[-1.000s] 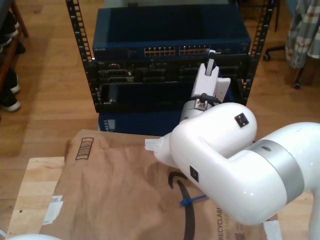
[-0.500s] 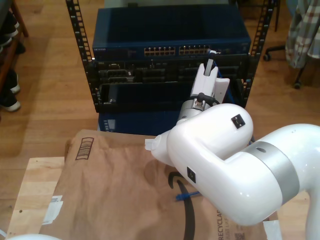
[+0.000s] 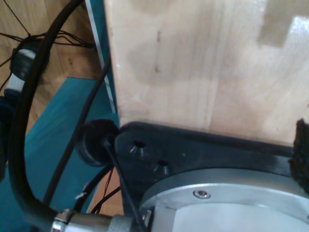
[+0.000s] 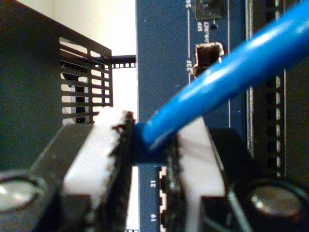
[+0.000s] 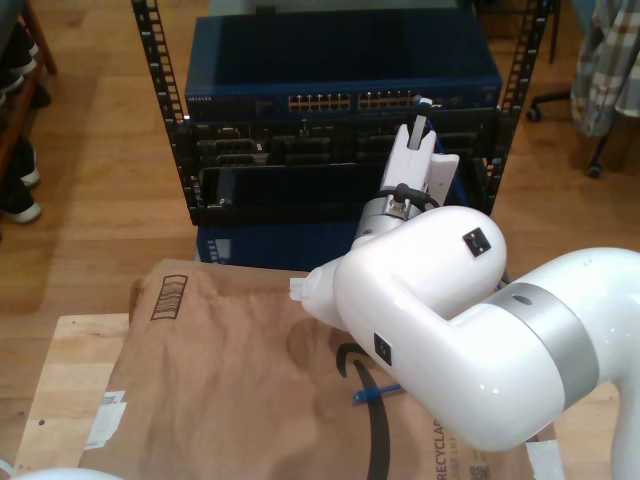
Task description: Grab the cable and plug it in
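Ext. view: one rack (image 5: 160,90) holds a blue switch (image 5: 340,60) w/ two blocks of ports (image 5: 355,101) on its front, darker units stacked below. My second gripper (image 5: 421,118) is up at the switch face, at the ports toward the exterior view's right. One brown paper sheet (image 5: 230,380) covers the wooden table (image 5: 70,370); a short blue bit of the cable (image 5: 368,394) lies on it beside the arm's white body.

1st wrist view: wood panel (image 3: 203,63), black base plate (image 3: 193,150), thick black hose (image 3: 24,121). My first gripper – open.

2nd wrist view: my second gripper (image 4: 149,145) pinches the cable between both pads (image 4: 108,140), close to the blue panel (image 4: 164,58) w/ ports 19 and 21.
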### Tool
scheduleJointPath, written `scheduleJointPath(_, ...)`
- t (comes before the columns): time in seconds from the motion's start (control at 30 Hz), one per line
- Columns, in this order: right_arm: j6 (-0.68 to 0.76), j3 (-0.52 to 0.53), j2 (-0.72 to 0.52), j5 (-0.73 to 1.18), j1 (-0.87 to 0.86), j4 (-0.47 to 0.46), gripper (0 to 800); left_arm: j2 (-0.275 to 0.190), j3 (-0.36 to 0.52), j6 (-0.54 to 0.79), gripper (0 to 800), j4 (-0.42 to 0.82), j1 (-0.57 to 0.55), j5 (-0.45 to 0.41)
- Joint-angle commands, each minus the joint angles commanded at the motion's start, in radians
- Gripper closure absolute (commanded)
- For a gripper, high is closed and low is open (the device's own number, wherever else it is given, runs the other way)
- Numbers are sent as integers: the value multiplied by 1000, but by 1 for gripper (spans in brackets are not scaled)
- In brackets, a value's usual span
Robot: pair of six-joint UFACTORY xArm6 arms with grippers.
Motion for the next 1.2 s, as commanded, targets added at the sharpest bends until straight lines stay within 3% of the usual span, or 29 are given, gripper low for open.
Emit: scheduleJointPath(1.2, 0, -66, 48, 9, -5, -5, 800, 0, 0, 0, 1, 0, 0, 0)
